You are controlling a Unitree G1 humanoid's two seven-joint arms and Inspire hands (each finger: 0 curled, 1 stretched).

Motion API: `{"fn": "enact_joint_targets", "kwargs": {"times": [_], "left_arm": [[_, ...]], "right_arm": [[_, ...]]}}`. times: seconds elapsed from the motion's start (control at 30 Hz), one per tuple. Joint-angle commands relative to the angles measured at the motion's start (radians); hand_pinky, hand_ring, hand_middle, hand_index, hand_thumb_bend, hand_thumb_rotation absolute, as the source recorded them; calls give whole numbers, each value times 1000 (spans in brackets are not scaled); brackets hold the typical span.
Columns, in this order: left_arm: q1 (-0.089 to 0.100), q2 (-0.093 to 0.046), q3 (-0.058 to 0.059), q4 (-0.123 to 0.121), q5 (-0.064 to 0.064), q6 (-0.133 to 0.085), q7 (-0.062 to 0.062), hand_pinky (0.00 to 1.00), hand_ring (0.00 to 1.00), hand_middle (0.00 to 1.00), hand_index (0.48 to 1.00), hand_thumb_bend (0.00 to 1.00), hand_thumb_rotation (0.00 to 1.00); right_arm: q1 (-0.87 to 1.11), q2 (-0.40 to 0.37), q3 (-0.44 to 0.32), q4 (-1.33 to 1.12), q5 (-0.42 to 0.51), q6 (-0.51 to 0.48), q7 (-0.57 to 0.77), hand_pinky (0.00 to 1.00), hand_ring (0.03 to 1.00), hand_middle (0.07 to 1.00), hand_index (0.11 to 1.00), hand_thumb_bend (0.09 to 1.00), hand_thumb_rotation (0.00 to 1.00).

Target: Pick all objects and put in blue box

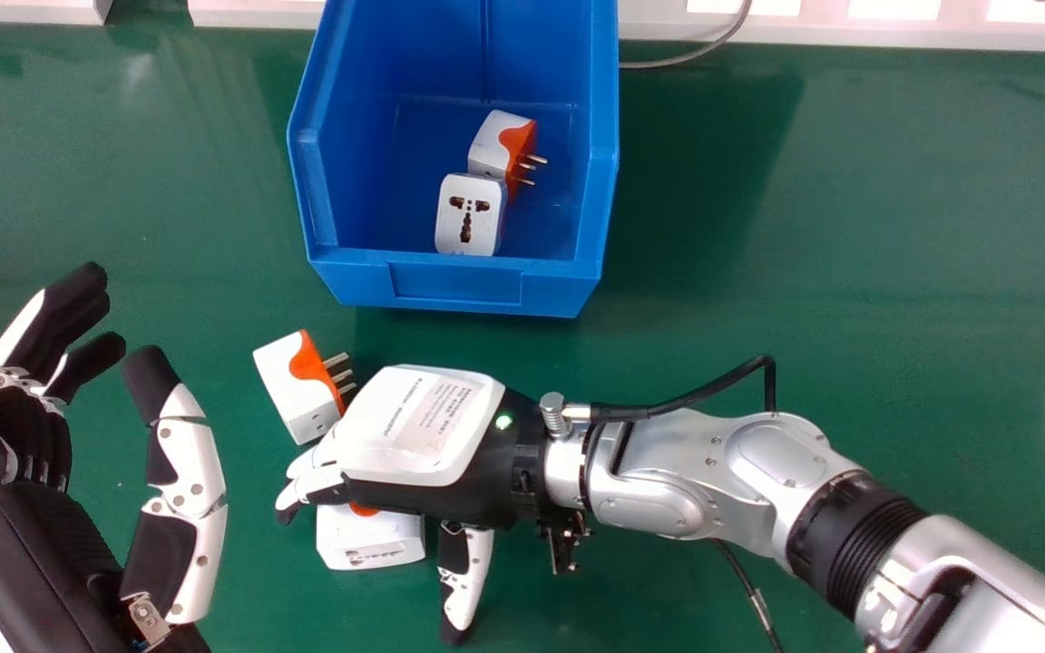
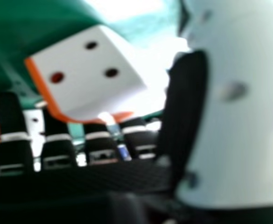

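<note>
Green and smooth, with a faint sheen, the desk [image 1: 894,227] spreads around both hands and runs out to a pale, slatted frame [image 1: 940,34] at its far edge.

At the left, the left robot hand [image 1: 33,535] is released, its black-tipped fingers loosely bent and its white-shelled thumb standing apart from them.

Between the two hands, just past the right one's knuckles, lies the pronged adapter [image 1: 291,385]: a blocky, glossy white plastic body with softened corners, an orange end piece and metal pins aimed toward that hand. Nearer the robot, partly under the right hand's fingers, the covered adapter [image 1: 373,544] rests on the desk, white with a touch of orange.

The right robot hand [image 1: 423,426] hangs palm down, released, its fingers extended and the thumb well apart; the right hand view puts a white block with round holes and an orange edge between them.

Beyond the right hand stands the blue box [image 1: 456,283], smooth moulded plastic, holding the slotted adapter [image 1: 479,204] and, against it, the orange-ended adapter [image 1: 495,141]. Farther right, a thin grey cable [image 1: 668,63] curves beside the box.
</note>
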Motion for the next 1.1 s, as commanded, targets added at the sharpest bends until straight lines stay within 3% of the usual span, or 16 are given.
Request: {"fn": "enact_joint_targets", "kwargs": {"times": [0.0, 0.03, 0.1, 0.27, 0.5, 0.6, 0.97, 1.07], "left_arm": [[2, -72, -1, -21, 1, -6, -1, 661, 722, 719, 733, 257, 0], [0, -72, -1, -20, 0, -7, -2, 662, 722, 719, 732, 258, 0], [-3, -72, -1, -20, 0, -5, -2, 665, 725, 719, 733, 259, 0], [-15, -76, 1, -20, 5, -1, 2, 654, 713, 712, 725, 261, 0], [-22, -75, 7, -19, 18, 9, 9, 644, 705, 712, 722, 259, 0], [-23, -71, 3, -18, 3, 2, 3, 646, 706, 714, 721, 260, 0], [-15, -76, 3, -22, 15, 3, 10, 644, 702, 709, 717, 265, 0], [-12, -73, -2, -22, 5, -2, 5, 649, 707, 711, 720, 265, 0]], "right_arm": [[-24, -16, -3, 14, -24, 35, -58, 579, 724, 805, 687, 753, 17], [-20, -15, 3, 12, -40, 49, -97, 535, 669, 754, 585, 631, 60], [-15, -11, 10, 21, -60, 59, -177, 419, 572, 673, 513, 519, 15], [-27, 19, -8, 87, -23, 25, -252, 288, 420, 520, 555, 488, 0], [-39, 12, -32, 84, 24, -9, -195, 272, 407, 512, 563, 485, 0], [-38, 9, -28, 81, 11, -11, -228, 274, 415, 524, 556, 486, 0], [-30, 6, -47, 66, 31, -60, -247, 280, 418, 527, 535, 489, 0], [-19, -6, -59, 39, 39, -77, -268, 306, 427, 525, 525, 493, 0]]}}
